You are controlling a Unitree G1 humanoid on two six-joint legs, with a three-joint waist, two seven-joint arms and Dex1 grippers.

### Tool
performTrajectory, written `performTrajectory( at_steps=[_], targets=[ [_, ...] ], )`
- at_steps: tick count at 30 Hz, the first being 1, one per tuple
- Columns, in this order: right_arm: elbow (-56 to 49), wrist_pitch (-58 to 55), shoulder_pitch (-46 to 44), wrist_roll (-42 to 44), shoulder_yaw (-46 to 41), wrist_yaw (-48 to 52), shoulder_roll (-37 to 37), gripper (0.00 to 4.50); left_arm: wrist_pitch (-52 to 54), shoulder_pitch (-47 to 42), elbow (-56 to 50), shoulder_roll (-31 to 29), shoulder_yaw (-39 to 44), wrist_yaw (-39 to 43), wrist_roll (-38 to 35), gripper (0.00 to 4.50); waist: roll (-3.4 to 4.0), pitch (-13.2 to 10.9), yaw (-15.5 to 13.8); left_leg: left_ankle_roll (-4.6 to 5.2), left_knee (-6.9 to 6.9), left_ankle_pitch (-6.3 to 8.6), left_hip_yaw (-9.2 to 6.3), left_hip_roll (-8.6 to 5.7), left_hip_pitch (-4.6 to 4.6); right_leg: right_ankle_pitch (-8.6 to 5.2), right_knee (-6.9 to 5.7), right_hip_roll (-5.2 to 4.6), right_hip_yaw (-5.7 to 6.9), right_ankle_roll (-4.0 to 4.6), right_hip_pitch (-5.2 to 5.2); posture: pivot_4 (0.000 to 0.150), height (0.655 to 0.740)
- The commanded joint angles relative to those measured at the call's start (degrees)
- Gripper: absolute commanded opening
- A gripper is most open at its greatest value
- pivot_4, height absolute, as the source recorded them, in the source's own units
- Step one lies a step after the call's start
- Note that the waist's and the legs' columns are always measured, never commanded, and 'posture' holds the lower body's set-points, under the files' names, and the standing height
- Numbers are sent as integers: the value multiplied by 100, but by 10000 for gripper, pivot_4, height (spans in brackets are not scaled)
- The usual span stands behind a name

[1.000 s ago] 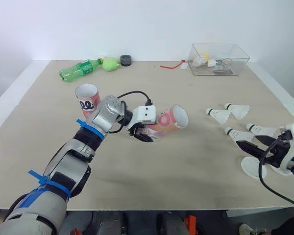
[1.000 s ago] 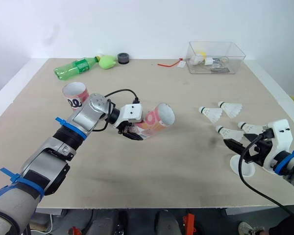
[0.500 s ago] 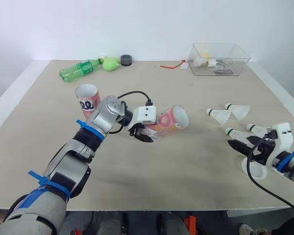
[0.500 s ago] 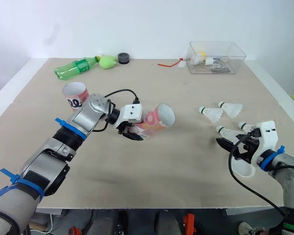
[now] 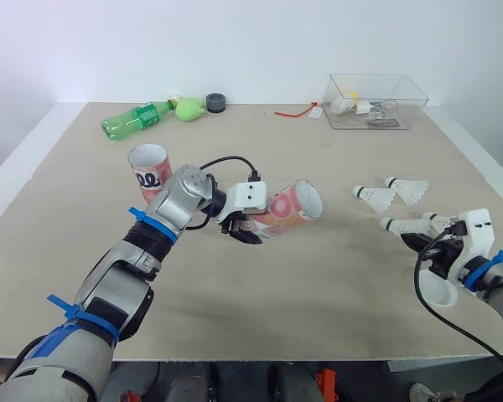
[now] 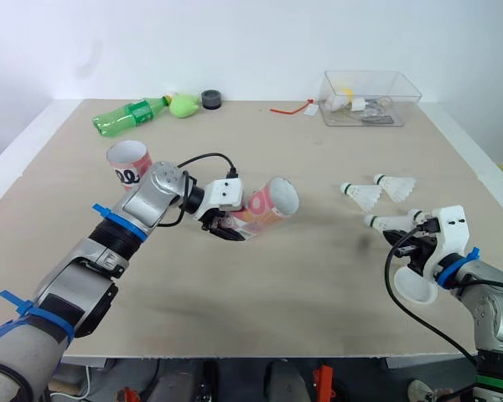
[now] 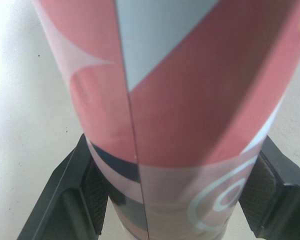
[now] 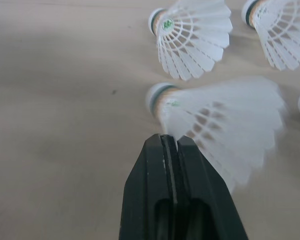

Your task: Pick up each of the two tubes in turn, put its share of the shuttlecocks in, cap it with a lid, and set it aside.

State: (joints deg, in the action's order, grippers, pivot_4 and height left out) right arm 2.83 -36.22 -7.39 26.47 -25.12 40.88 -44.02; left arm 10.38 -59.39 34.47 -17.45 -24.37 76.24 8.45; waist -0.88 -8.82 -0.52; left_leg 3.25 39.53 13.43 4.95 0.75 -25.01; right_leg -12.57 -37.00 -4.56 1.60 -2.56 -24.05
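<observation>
Beige tabletop [image 5: 318, 276], white wall behind. Left gripper [image 5: 245, 231] clamped round pink tube [image 5: 289, 208], which is held on its side near table middle, open mouth facing right. Second tube [image 5: 148, 163] upright just behind left arm. Right gripper [image 8: 171, 145] pinched tight on feather skirt of shuttlecock [image 8: 225, 120] near right edge. Two more shuttlecocks [image 5: 374, 197] just beyond, white lid [image 5: 440, 291] beside gripper. Green bottle [image 5: 137, 119] and clear box [image 5: 374, 100] way back.

Lab bench: cluttered table [image 5: 318, 285], blank white wall [image 5: 251, 42].
</observation>
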Motion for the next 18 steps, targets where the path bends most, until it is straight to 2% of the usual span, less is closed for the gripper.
performTrajectory(
  at_steps=[1,5,10,14,18],
  targets=[
    [-147,136,-112,13,-57,5,-88,332,73,200,139,-21,-258,77,168,29946,0,0,0,0,0,0,0,0,0,0,0,0,0,0,0,1500,7400],
    [-614,198,-163,-60,53,209,-433,332,27,191,191,-20,-277,91,183,29946,5,3,0,0,0,0,1,0,0,1,0,0,-2,-1,-1,1500,7400],
    [-1275,133,-631,-13,183,735,-1345,332,-35,156,285,0,-285,99,194,29946,7,3,2,0,0,0,3,0,1,0,0,0,-4,0,-2,1500,7400],
    [-1629,1092,-1533,-272,801,1702,-2200,332,-100,110,471,62,-274,66,200,29946,6,3,0,0,0,0,3,1,4,-10,0,1,-3,18,-2,1500,7400],
    [-1760,2249,-2209,-630,1606,2558,-2409,332,-101,108,615,156,-219,49,154,29946,-13,6,-13,-3,0,1,-14,3,9,-38,4,3,14,-8,11,1500,7400]
  ],
)
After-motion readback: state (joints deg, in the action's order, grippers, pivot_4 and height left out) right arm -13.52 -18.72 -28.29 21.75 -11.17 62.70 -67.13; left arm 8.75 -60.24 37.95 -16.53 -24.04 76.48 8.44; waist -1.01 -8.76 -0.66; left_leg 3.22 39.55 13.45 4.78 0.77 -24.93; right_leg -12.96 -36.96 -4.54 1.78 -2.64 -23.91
